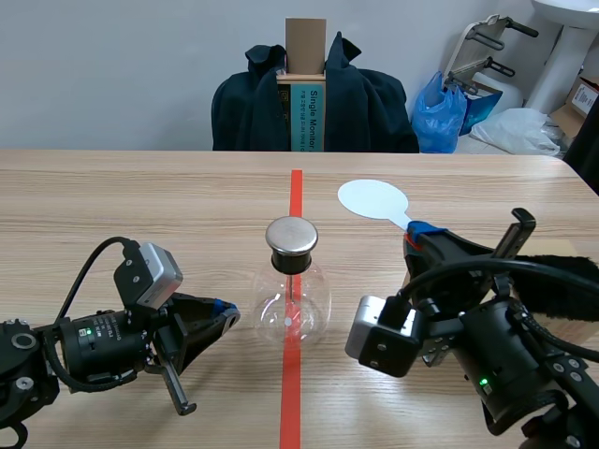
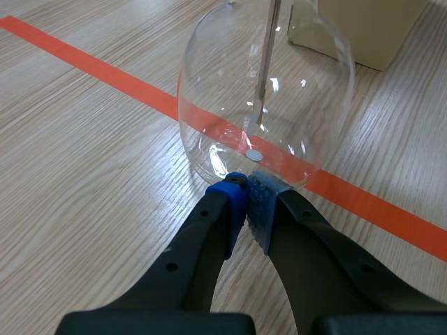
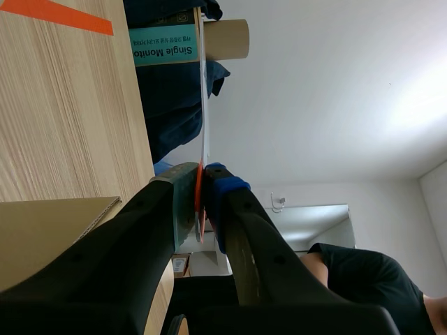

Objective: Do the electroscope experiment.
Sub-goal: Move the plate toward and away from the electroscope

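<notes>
In the scene view, the electroscope (image 1: 298, 297), a round glass flask with a metal cap (image 1: 292, 236), stands mid-table on the orange tape line (image 1: 296, 192), between the two arms. The left gripper (image 1: 225, 316) lies low at the flask's left side. I'd guess it is there to keep the glass from sliding. The right gripper (image 1: 418, 234) is to the right of the flask and slightly farther away. It is clenched on the handle of a pale paddle (image 1: 372, 199), whose disc points away toward the far side, well apart from the cap. I take the paddle for the charged piece, which has yet to come to the cap.

In the left wrist view, the left gripper's fingers are pressed together on nothing, with the tips just short of the foot of the flask. Inside the glass a thin rod (image 2: 265, 63) hangs down from the cap, and a small disc (image 2: 254, 155) lies on the bottom.

In the right wrist view, the arm is rolled on its side. The paddle shows edge-on as a thin line, pinched tight between the pads.
</notes>
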Robot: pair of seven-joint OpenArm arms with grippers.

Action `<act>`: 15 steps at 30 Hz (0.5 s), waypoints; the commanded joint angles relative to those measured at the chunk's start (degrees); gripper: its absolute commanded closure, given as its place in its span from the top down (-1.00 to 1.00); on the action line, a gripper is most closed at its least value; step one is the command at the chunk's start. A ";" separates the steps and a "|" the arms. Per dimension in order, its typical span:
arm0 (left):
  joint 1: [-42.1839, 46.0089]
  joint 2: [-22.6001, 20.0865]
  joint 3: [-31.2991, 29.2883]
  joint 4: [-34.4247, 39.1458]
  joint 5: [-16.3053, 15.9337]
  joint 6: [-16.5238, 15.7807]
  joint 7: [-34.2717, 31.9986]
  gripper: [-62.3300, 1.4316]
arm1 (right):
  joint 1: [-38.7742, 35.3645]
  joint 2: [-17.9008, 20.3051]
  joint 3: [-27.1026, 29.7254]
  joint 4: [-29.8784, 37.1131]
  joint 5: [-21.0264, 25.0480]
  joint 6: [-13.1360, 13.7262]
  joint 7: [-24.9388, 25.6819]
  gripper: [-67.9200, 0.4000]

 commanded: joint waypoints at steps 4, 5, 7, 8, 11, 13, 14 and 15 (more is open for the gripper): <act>0.00 0.00 -0.11 0.76 -0.33 -0.13 -0.83 -0.87 | 0.70 0.13 0.33 0.98 0.24 -0.85 0.07 -0.96; 0.00 0.00 -0.11 0.76 -0.33 -0.13 -0.83 -0.87 | 0.70 0.13 0.33 0.98 0.22 -0.81 0.22 -0.96; 0.00 0.00 -0.11 0.76 -0.33 -0.13 -0.83 -0.87 | 0.70 0.13 0.33 0.98 0.22 -0.81 0.79 -0.96; 0.00 0.00 -0.11 0.76 -0.33 -0.13 -0.83 -0.87 | 0.70 0.13 0.33 0.98 0.22 -0.79 1.33 -0.96; 0.00 0.00 -0.11 0.76 -0.33 -0.13 -0.83 -0.87 | 0.90 0.13 0.31 0.98 0.20 -0.79 3.45 -0.96; 0.00 0.00 -0.11 0.76 -0.33 -0.13 -0.83 -0.87 | 0.98 0.11 0.31 0.98 0.20 -0.79 5.20 -0.96; 0.00 0.00 -0.11 0.76 -0.33 -0.13 -0.83 -0.87 | 0.98 0.11 0.31 0.98 0.17 -0.76 6.10 -0.96; 0.00 0.00 -0.11 0.76 -0.33 -0.13 -0.83 -0.87 | 0.98 0.11 0.31 0.98 0.15 -0.76 7.06 -0.96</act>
